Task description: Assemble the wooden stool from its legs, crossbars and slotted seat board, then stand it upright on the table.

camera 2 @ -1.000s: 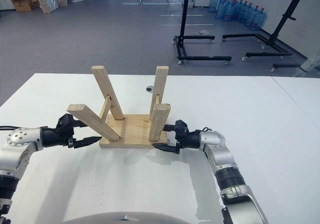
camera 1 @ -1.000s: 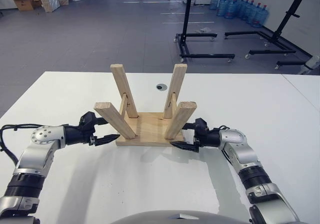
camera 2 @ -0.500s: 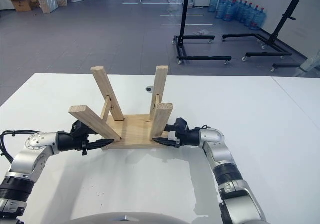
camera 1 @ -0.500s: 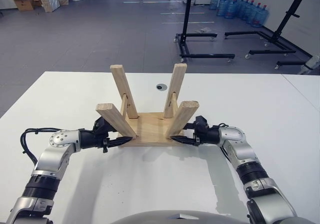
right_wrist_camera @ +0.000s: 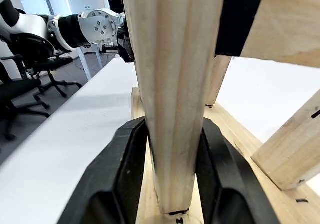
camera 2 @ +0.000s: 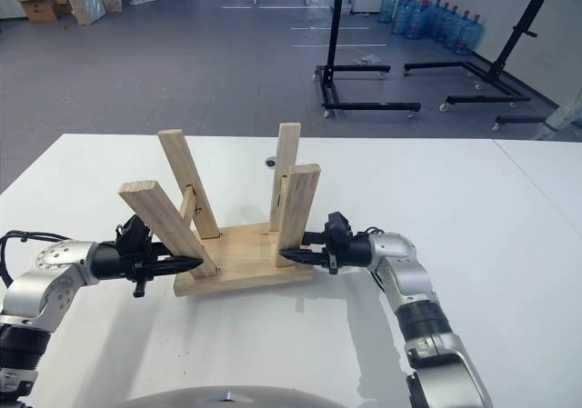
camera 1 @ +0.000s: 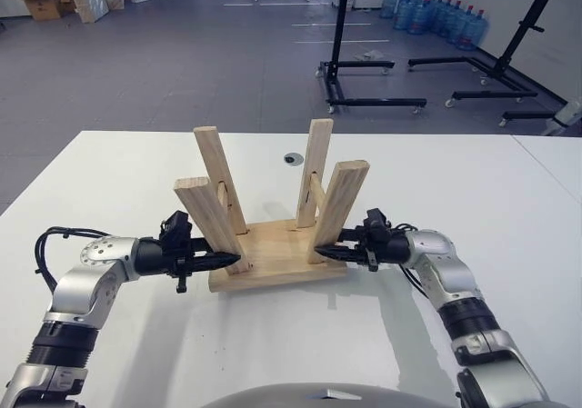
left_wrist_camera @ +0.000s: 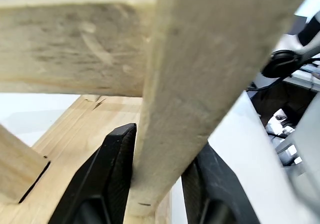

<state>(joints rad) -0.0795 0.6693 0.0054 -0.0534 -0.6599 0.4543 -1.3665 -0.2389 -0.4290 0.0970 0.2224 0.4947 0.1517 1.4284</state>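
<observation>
well, left hand, right hand, clamping legs

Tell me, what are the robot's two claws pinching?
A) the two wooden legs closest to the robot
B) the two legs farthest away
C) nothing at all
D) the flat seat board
A: the left claw is clamped around the near left leg and the right claw around the near right leg, each low down by the seat board.
</observation>
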